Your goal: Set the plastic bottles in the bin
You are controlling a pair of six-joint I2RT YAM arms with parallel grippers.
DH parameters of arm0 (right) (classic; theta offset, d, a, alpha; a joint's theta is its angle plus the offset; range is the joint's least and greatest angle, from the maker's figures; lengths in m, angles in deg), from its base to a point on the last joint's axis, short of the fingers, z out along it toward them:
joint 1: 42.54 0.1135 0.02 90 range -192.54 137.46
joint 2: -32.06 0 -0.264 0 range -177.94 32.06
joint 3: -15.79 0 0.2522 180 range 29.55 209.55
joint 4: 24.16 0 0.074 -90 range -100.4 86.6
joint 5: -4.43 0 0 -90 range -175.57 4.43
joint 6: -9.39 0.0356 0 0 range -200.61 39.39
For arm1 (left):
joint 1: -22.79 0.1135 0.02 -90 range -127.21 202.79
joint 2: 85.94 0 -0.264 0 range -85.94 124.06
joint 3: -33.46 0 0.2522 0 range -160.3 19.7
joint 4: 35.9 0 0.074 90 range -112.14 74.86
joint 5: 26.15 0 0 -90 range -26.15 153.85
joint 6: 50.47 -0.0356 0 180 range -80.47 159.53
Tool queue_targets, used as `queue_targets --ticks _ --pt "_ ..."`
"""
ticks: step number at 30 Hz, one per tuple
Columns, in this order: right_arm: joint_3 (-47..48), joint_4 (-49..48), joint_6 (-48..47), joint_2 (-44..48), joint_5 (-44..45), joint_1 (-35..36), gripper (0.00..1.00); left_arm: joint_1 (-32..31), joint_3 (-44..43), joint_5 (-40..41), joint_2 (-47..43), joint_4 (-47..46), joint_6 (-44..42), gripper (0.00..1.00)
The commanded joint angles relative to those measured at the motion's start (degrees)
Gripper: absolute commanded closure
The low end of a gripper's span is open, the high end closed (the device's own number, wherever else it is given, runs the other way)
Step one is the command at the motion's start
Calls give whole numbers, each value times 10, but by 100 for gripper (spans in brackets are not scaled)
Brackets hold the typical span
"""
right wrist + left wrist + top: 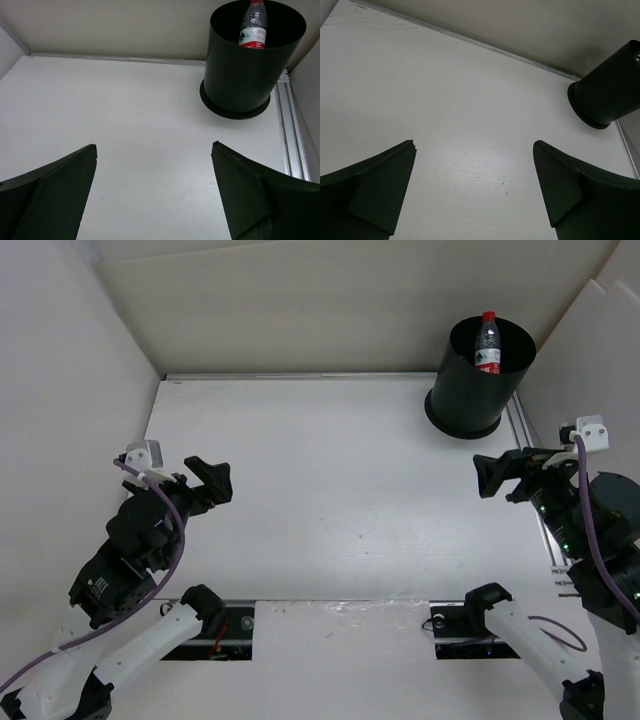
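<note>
currently one plastic bottle [488,343], clear with a red cap and a red label, is seen upright inside the bin [468,392], its cap showing just above the rim by the far wall. the bin is stood on its flared base at the far right corner of the table [330,490], just beside the metal rail [524,435] that runs along the right edge.

the left pincer [213,480] is held with its jaws spread wide and nothing between them; only bare table surface is seen through the gap in the left wrist view. it is kept over the left side of the table, well apart from the bin, which appears far off to the upper right in that view.

the right pincer [489,476] is likewise held wide open and grips nothing. it is placed over the right edge, on the near side of the bin and apart from it. in the right wrist view the bin and bottle are seen ahead and towards the right-hand finger.
</note>
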Motion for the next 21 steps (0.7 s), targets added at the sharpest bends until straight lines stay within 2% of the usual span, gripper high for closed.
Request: queue_targets --ticks 1,21 --pt "2 -6 -4 -3 27 11 0 2 7 -8 -3 -17 12 0" --pt "7 -12 -4 -30 32 27 0 2 20 -3 18 -27 27 0"
